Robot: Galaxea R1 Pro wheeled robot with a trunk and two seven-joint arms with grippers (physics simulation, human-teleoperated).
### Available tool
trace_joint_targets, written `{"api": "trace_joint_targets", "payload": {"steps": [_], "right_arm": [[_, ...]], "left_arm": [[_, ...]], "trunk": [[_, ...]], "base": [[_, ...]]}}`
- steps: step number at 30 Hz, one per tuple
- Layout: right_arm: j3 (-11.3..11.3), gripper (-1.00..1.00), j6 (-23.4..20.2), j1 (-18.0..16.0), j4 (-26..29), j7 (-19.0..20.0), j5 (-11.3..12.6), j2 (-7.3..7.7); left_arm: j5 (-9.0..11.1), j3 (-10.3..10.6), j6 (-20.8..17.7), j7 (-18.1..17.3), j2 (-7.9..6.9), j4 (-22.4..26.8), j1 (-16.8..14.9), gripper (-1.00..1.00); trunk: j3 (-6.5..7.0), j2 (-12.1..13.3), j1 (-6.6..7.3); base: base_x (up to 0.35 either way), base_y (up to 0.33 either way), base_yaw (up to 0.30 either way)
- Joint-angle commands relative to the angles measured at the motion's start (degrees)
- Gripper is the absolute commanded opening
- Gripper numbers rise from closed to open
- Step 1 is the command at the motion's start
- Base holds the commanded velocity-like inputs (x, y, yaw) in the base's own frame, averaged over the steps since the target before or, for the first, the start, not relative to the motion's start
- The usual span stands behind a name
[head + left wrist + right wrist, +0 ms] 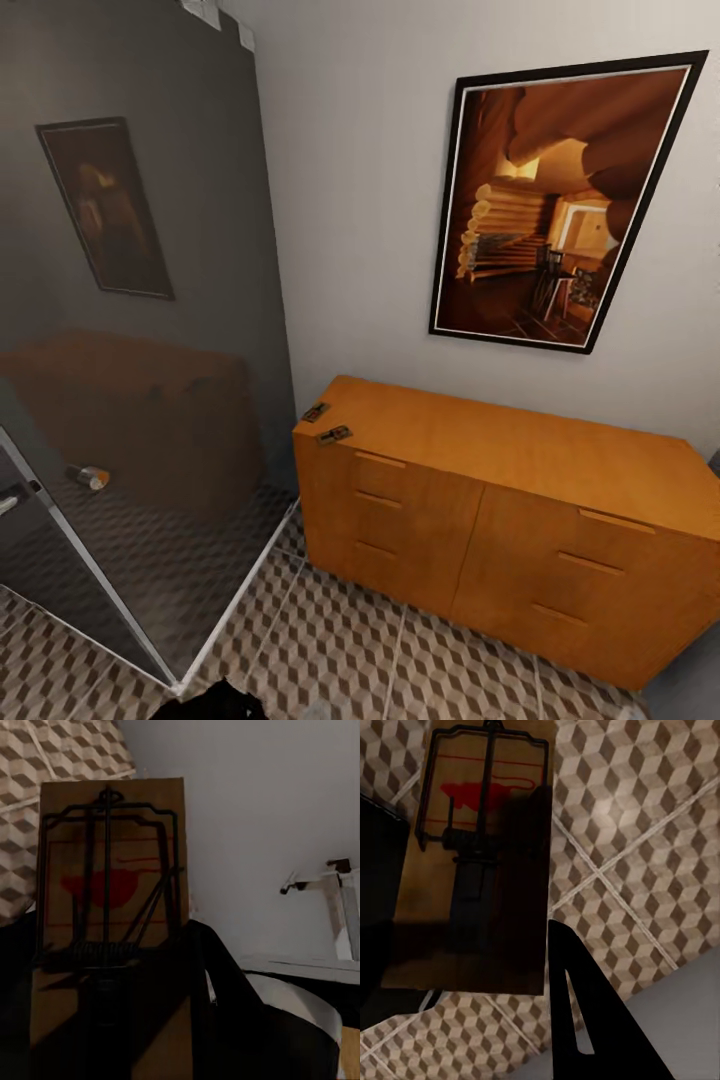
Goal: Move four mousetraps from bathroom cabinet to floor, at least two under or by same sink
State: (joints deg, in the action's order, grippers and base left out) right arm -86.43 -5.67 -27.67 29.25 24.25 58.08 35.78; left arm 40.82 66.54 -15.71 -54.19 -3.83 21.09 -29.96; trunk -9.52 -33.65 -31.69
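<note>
A: Where are the traps?

B: Two mousetraps (325, 423) lie on the cabinet (500, 500), centre-left of the head view. The left end effector (112, 1035) is clamped on one mousetrap (109, 900); the right end effector (465, 945) grips another trap (480, 832).

A: Handling?

B: Light, stiff slabs; take the wooden edges, avoid the wire. The glass shower panel (130, 350) at left crowds the cabinet.

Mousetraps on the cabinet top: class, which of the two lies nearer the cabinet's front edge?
The mousetrap beside the top drawer edge is nearer the front. The other mousetrap lies farther back on the cabinet, closer to the wall.
</note>
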Motion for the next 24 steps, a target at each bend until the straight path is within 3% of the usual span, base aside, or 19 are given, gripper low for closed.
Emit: {"api": "trace_joint_targets", "payload": {"steps": [1,2,3,5,7,11,13,16,17,18,21,24], "right_arm": [[-0.26,-1.00,1.16,0.75,-5.05,0.15,0.80,-3.20],[-0.25,-1.00,2.34,1.27,-8.62,0.15,0.82,-5.43],[-0.24,-1.00,4.65,2.14,-14.18,0.16,0.87,-8.89],[-0.23,-1.00,7.64,3.42,-20.27,0.17,0.98,-12.74],[-0.23,-1.00,9.80,4.76,-24.52,0.12,1.00,-16.03],[-0.23,-1.00,11.12,6.08,-27.56,-1.96,0.99,-18.87],[-0.23,-1.00,11.91,6.36,-27.91,-5.54,0.98,-19.43],[-0.18,-1.00,15.05,6.62,-27.96,-9.99,1.09,-20.35],[-0.17,-1.00,15.61,6.79,-28.01,-10.73,1.10,-20.71],[-0.17,-1.00,16.90,7.65,-28.14,-13.05,1.07,-21.93],[-0.20,-1.00,18.32,9.18,-28.15,-18.07,0.99,-23.79],[-0.15,-1.00,20.06,9.69,-28.13,-20.99,1.03,-24.45]], "left_arm": [[0.54,0.24,2.77,-0.04,1.15,-4.34,0.61,-1.00],[0.53,0.25,4.77,-0.04,2.06,-7.11,0.93,-1.00],[0.51,0.25,7.59,-0.04,3.38,-10.82,1.20,-1.00],[0.46,0.25,9.93,-0.03,4.45,-14.02,1.41,-1.00],[0.43,0.26,11.03,0.02,4.59,-15.54,1.70,-1.00],[0.42,0.31,11.67,0.96,4.30,-16.73,2.48,-1.00],[0.41,0.33,11.77,4.10,4.01,-17.39,2.69,-1.00],[0.41,0.34,11.81,14.09,3.91,-18.14,2.94,-1.00],[0.42,0.34,11.80,15.50,3.95,-18.17,2.98,-1.00],[0.46,0.34,11.78,19.10,4.04,-18.22,3.34,-1.00],[0.46,0.33,11.72,22.90,4.20,-18.26,3.96,-1.00],[0.49,0.31,11.28,24.01,4.25,-18.32,4.32,-1.00]], "trunk": [[-0.01,-0.10,-0.02],[0.07,-0.10,-0.02],[0.16,-0.10,-0.02],[0.34,-0.10,-0.02],[0.52,-0.10,-0.02],[0.89,-0.10,-0.02],[1.08,-0.10,-0.02],[1.35,-0.10,-0.02],[1.45,-0.10,-0.02],[1.54,-0.10,-0.02],[1.81,-0.10,-0.02],[2.09,-0.10,-0.02]], "base": [[-0.007,0.000,0.000],[-0.004,0.000,0.000],[-0.002,0.000,0.000],[-0.001,0.000,0.000],[0.000,0.000,0.000],[0.000,0.000,0.000],[0.000,0.000,0.000],[0.000,0.000,0.000],[0.000,0.000,0.000],[0.000,0.000,0.000],[0.000,0.000,0.000],[0.000,0.000,0.000]]}}
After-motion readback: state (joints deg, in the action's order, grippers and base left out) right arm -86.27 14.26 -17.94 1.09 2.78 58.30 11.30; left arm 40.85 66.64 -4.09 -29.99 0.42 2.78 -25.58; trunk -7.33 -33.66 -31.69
